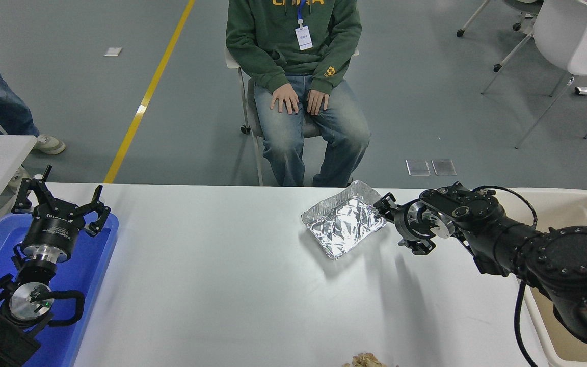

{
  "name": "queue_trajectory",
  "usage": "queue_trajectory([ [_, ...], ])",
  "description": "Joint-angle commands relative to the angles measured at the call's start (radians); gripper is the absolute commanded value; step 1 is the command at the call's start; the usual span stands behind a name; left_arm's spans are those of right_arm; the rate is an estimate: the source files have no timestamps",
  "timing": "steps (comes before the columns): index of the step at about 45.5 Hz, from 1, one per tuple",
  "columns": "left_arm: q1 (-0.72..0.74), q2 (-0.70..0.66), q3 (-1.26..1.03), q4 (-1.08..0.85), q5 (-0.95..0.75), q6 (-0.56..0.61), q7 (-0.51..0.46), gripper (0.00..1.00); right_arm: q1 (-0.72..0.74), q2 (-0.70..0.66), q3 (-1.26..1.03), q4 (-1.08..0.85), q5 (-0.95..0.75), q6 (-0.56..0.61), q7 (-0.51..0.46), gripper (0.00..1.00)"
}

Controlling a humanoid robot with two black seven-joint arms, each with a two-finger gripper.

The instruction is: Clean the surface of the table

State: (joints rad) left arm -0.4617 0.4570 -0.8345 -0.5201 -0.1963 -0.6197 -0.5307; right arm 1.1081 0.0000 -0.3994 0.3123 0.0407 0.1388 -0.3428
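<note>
Head view, the only one we have. The right tool is out over the far right part of the bench, pointing left toward the foil tray. One finger sits right at the tray's right-hand rim, the other hangs lower, nearer the camera, so the jaws stand apart with nothing between them: released, holding nothing. Whether the far finger actually touches the foil, I can't tell from here.

The white bench surface runs wide beneath and to the left of the right tool, reaching across to the blue tray. There the left tool is parked over the blue plastic, fingers spread, released as well.

Behind the right tool, on its arm's side, sits the beige bin, just off the bench edge. Well nearer the camera than the tool, at the bottom border, a crumpled brownish scrap pokes into view.

My read: this is the pick-up step on the foil tray, tool lined up at the rim but not yet closed. The next move calls for getting one finger inside the rim and one outside, then closing gently, since thin foil will likely buckle, and then a carry back to the bin. The scrap would remain after that.

A person sits beyond the tool, hands on knees, clear of the bench.
</note>
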Motion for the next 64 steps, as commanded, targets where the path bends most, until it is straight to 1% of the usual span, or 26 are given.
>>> queue_trajectory([
  [1, 0.000, 0.000, 0.000, 0.000, 0.000, 0.000, 0.000, 1.00, -0.004, 0.000, 0.042, 0.019, 0.002, -0.016, 0.001, 0.83],
  [13, 0.000, 0.000, 0.000, 0.000, 0.000, 0.000, 0.000, 1.00, -0.005, 0.000, 0.096, 0.050, 0.001, -0.018, 0.007, 0.84],
  [21, 0.000, 0.000, 0.000, 0.000, 0.000, 0.000, 0.000, 1.00, -0.013, 0.000, 0.142, 0.068, 0.001, -0.021, 0.048, 0.83],
  [27, 0.000, 0.000, 0.000, 0.000, 0.000, 0.000, 0.000, 1.00, -0.014, 0.000, 0.145, 0.074, -0.001, -0.021, 0.068, 0.77],
  [30, 0.000, 0.000, 0.000, 0.000, 0.000, 0.000, 0.000, 1.00, -0.016, 0.000, 0.143, 0.079, -0.002, -0.021, 0.076, 0.71],
  [34, 0.000, 0.000, 0.000, 0.000, 0.000, 0.000, 0.000, 1.00, -0.020, 0.000, 0.143, 0.080, -0.016, -0.021, 0.077, 0.68],
  [46, 0.000, 0.000, 0.000, 0.000, 0.000, 0.000, 0.000, 1.00, -0.037, 0.000, 0.142, 0.096, -0.159, -0.022, 0.077, 0.69],
  [60, 0.000, 0.000, 0.000, 0.000, 0.000, 0.000, 0.000, 1.00, -0.059, 0.000, 0.142, 0.114, -0.171, -0.054, 0.077, 0.68],
  [64, 0.000, 0.000, 0.000, 0.000, 0.000, 0.000, 0.000, 1.00, -0.059, 0.000, 0.142, 0.114, -0.171, -0.068, 0.076, 0.66],
])
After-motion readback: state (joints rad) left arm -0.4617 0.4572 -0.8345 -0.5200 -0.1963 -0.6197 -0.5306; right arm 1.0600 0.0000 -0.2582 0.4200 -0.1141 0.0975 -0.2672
